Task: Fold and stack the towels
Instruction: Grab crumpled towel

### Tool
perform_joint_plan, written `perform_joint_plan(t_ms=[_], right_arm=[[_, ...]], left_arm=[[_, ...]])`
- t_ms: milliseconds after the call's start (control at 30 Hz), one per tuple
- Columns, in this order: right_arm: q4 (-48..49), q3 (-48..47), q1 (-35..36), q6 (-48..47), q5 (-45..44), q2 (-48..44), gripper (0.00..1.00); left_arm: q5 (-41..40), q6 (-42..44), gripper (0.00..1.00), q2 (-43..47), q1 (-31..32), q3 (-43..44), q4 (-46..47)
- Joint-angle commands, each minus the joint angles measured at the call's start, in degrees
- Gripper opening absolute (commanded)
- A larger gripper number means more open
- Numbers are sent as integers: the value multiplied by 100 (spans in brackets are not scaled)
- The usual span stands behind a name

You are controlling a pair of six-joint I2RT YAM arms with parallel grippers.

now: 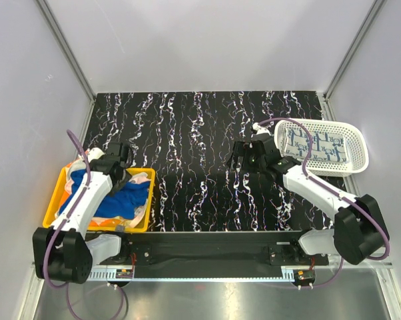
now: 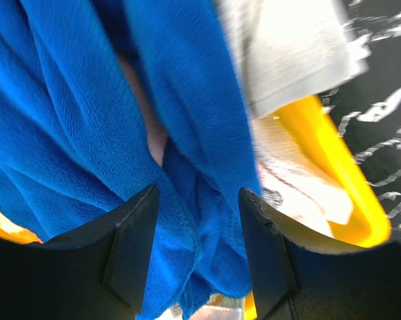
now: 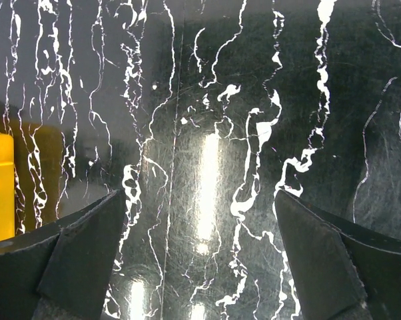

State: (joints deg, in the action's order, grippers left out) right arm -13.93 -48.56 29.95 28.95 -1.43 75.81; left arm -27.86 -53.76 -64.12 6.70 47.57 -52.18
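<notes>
Jaws parted, left hand (image 2: 197, 193) noses into blue towel (image 2: 67, 120); right hand (image 3: 200, 193) hovers open above table (image 3: 207, 80).

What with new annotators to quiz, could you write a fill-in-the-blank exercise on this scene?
1. The left end effector, open, hangs over the blue towel in the ____ bin.
2. The patterned towel lies in the white ____.
3. The right end effector, open, hangs above the marbled ____.
Missing words: yellow; basket; table.
</notes>
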Motion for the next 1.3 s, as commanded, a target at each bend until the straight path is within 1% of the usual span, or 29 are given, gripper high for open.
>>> perform_joint_plan(t_ms=[0,67,133,267,300,367,600,733,800,833,867,900,967,1000,1033,1100,1167,1267], right_arm=[[391,100,19,-170,90,-180,100],[453,144,19,-162,134,-172,100],[488,180,19,-170,134,-154,100],[497,206,19,-205,134,-146,100],[497,215,10,-223,126,-163,100],[488,206,19,-232,134,-163,100],[444,224,10,-223,134,-251,100],[409,206,11,-197,134,-304,100],[400,206,19,-197,134,-339,100],[400,206,19,-188,134,-348,100],[409,206,19,-197,134,-348,100],[409,215,10,-188,134,-348,100],[409,215,19,-170,134,-339,100],[409,232,19,-170,134,-330,100],[409,250,10,-170,134,-339,100],[409,294,19,-170,134,-348,100],[400,320,19,-170,134,-365,100],[409,382,19,-188,134,-400,100]], left_arm=[[-291,-688,56,-48,-46,-125,217],[-238,-793,56,-171,-46,-187,331],[-229,-812,52,-294,-55,-204,393],[-132,-724,25,-488,-55,-231,463],[-115,-689,11,-470,-63,-222,463],[-106,-602,1,-400,-63,-152,367],[-202,-302,0,583,-63,488,-98],[-308,-355,0,952,-63,779,-616],[-396,-477,0,1059,-63,780,-758],[-422,-582,15,1138,-55,676,-828],[-440,-644,28,1156,-63,587,-829],[-449,-706,35,1138,-63,517,-820],[-414,-803,41,1060,-72,342,-750],[-414,-846,49,1016,-90,280,-732],[-422,-873,54,972,-90,235,-671],[-457,-900,62,814,-151,121,-557],[-484,-847,65,673,-213,68,-363],[-475,-821,65,313,-353,-20,-161]])
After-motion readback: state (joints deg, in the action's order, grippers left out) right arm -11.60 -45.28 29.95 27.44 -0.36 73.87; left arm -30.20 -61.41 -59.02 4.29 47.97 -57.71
